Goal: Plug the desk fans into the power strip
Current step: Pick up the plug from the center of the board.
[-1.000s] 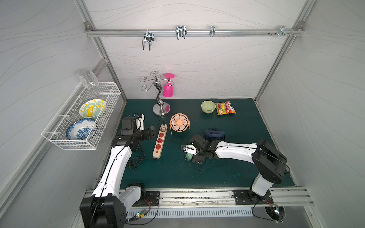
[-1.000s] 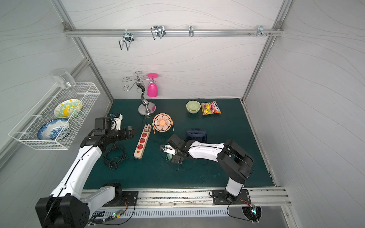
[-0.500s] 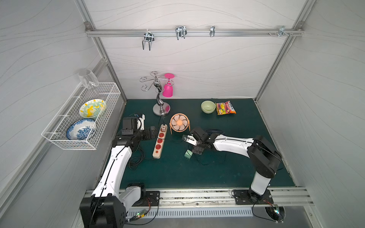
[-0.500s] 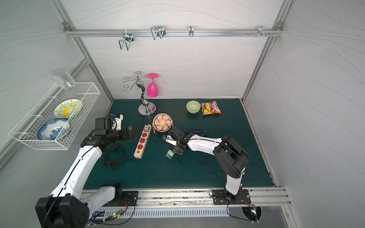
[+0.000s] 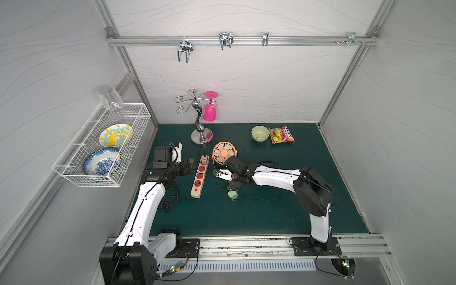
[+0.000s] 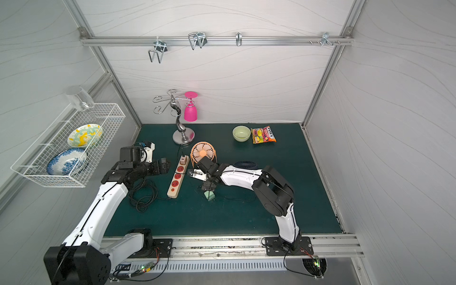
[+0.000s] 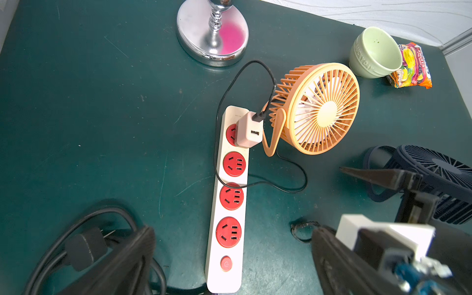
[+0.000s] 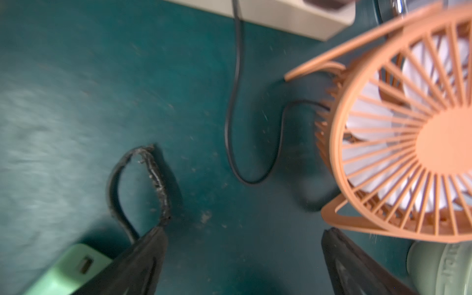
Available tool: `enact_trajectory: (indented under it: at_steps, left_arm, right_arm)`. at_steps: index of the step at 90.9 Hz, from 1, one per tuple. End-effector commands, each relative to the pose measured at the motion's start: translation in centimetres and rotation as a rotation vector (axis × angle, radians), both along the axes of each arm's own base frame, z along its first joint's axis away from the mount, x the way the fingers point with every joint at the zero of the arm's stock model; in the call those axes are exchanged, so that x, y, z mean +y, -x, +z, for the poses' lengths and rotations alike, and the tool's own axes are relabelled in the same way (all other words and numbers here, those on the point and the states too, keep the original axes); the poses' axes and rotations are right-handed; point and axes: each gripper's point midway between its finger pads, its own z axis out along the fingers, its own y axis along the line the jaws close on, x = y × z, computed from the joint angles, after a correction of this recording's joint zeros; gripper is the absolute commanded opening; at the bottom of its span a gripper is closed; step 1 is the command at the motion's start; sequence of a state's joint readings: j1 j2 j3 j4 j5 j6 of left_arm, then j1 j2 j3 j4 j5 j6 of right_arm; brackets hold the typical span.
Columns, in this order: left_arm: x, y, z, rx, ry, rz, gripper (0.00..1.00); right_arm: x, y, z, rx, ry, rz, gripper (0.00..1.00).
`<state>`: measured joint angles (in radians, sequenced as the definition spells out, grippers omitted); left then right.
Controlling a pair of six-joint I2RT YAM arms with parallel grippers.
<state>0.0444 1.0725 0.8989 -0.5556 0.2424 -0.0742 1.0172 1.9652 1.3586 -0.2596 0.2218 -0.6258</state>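
I see the power strip [image 5: 199, 177] lying flat on the mat: a cream bar with four round red sockets and a red switch at its near end. A pink adapter [image 7: 249, 130] fills the far socket; the other three stand free. The dark blue fan [image 5: 270, 164] sits to the strip's right, partly hidden. A green plug [image 5: 232, 195] lies loose on the mat, apart from the strip.
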Motion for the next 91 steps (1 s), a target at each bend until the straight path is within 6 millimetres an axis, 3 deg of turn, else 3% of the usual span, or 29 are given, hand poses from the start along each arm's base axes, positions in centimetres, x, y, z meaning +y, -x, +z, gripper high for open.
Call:
enact_trajectory:
  at_steps: [1, 16, 28, 39, 60, 91]
  left_arm:
    - [-0.2, -1.1, 1.7, -0.066, 0.001, -0.003, 1.0]
    - [-0.1, -1.1, 2.0, -0.06, 0.004, 0.002, 1.0]
    - [-0.3, -1.0, 2.1, -0.069, 0.018, -0.009, 1.0]
    - [0.0, -1.0, 2.2, -0.065, 0.002, 0.007, 1.0]
    - [-0.1, -1.0, 2.3, -0.068, 0.018, 0.002, 1.0]
    - [0.0, -1.0, 2.1, -0.071, 0.017, 0.007, 1.0]
  right_arm:
    - [0.8, 2.0, 1.6, 0.039, -0.02, 0.038, 0.99]
    - [-0.9, 2.9, 4.8, 0.106, -0.097, -0.1, 0.99]
    - [-2.9, 4.2, 5.8, 0.223, -0.161, -0.307, 0.99]
    - [-4.6, 6.3, 5.4, 0.368, -0.158, -0.466, 0.99]
    - [-6.1, 10.0, 4.8, 0.507, -0.063, -0.567, 0.99]
    - [-5.6, 11.3, 2.6, 0.614, -0.017, -0.655, 0.99]
